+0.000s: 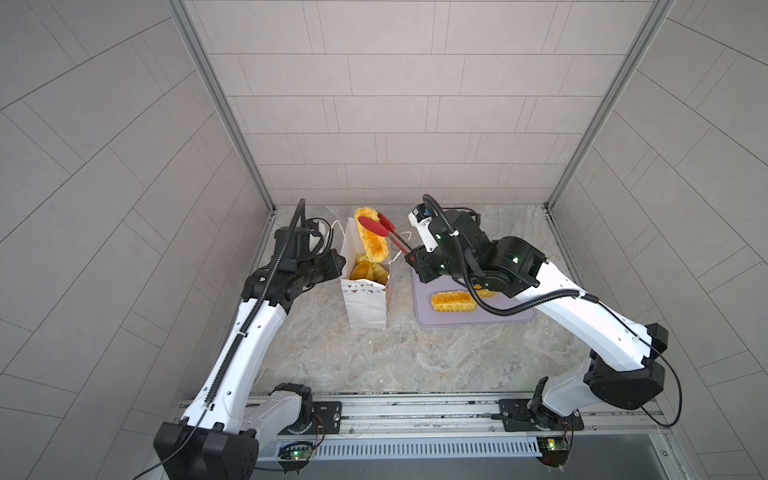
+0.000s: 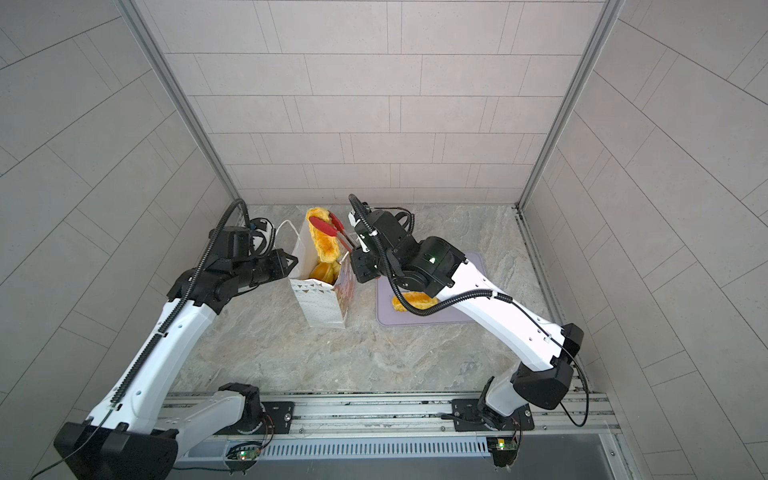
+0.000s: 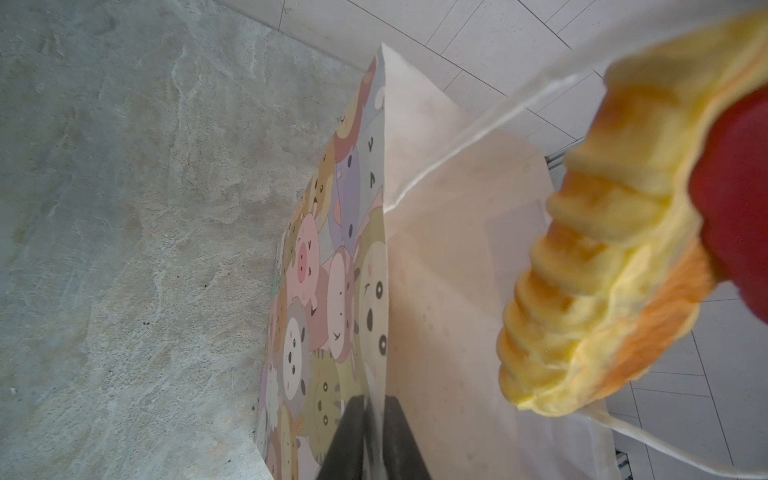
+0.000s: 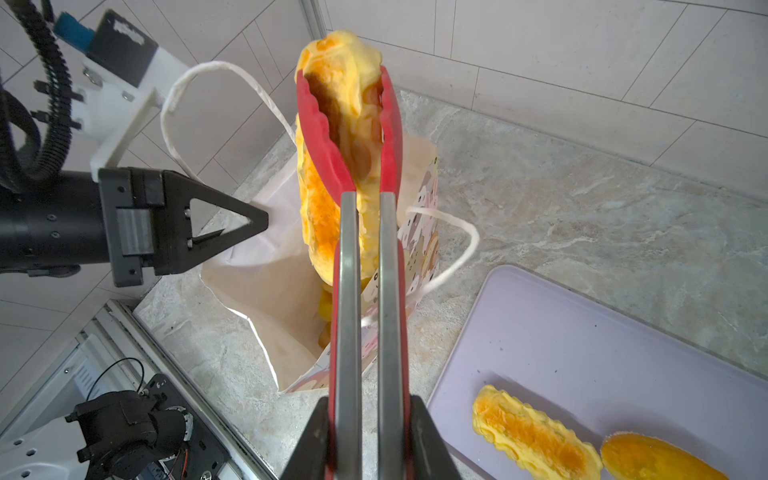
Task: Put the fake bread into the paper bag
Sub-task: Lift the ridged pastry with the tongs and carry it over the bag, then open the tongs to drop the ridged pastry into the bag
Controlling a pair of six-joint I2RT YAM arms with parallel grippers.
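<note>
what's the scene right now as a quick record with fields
left pincer: shut on bag rim
right pincer: shut on tongs
held loaf: in tongs, lower end in bag mouth
in bag: buns
tray: second loaf, bread piece

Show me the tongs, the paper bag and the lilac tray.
tongs (image 4: 347,266): right wrist view, on a steel arm.
paper bag (image 1: 368,305): a top view, on its dotted side panel.
lilac tray (image 4: 602,332): right wrist view, on bare surface.
</note>
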